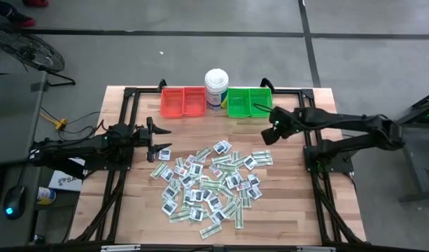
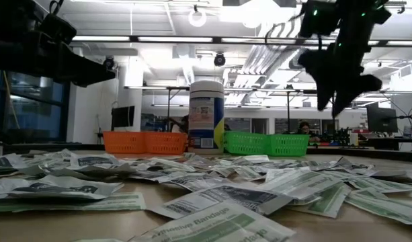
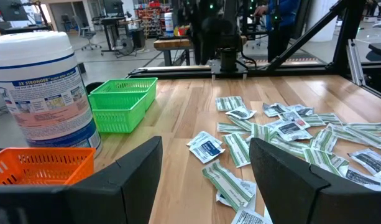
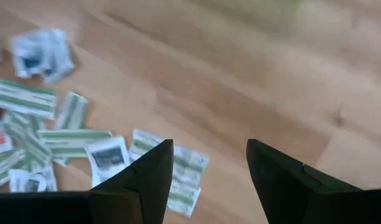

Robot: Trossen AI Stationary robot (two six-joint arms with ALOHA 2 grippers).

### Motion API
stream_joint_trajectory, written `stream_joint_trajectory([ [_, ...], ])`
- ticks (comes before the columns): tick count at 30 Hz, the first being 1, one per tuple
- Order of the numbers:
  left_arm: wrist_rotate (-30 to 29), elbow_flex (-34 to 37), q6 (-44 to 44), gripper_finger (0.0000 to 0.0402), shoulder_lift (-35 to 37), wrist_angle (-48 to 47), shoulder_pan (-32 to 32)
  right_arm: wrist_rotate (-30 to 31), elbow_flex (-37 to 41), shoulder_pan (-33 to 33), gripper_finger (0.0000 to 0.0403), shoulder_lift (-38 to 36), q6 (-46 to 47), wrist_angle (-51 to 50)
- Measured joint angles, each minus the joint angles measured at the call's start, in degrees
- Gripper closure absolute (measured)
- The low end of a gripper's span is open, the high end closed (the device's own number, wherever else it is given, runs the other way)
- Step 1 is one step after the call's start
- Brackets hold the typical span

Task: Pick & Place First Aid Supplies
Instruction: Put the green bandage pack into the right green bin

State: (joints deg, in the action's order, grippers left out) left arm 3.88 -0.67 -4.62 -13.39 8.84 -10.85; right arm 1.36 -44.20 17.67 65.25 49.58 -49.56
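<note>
Packets: the first aid supplies (image 1: 208, 183) lie scattered mid-counter (image 1: 137, 203), between my two arms.
Left jaws: my left gripper (image 1: 162, 138) is open and empty, at the heap's far-left edge, the closer arm.
Right jaws: my right gripper (image 1: 266, 134) hangs open, empty (raised, per the low view), beside the green bin (image 1: 249, 102).
Long axis: the strips point every way.
Views: my right wrist view shows bare wood under the jaws, packets off to one side.

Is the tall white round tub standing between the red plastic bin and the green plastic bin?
Yes, the tall white round tub stands at the table's far edge with the red plastic bin on one side and the green plastic bin on the other.
</note>
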Motion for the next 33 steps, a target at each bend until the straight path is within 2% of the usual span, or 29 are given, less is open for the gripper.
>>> stream_joint_trajectory([
  [5,0.0,0.0,0.0,0.0163,0.0,0.0,0.0,-4.3,0.0,-1.0,0.0206,4.3,3.7,-0.3],
  [17,0.0,0.0,0.0,0.0163,0.0,0.0,0.0,-5.0,0.0,-5.8,0.0206,13.9,14.8,-1.3],
  [33,0.0,0.0,0.0,0.0163,0.0,0.0,0.0,-6.1,0.0,-6.2,0.0206,23.4,16.0,4.8],
])
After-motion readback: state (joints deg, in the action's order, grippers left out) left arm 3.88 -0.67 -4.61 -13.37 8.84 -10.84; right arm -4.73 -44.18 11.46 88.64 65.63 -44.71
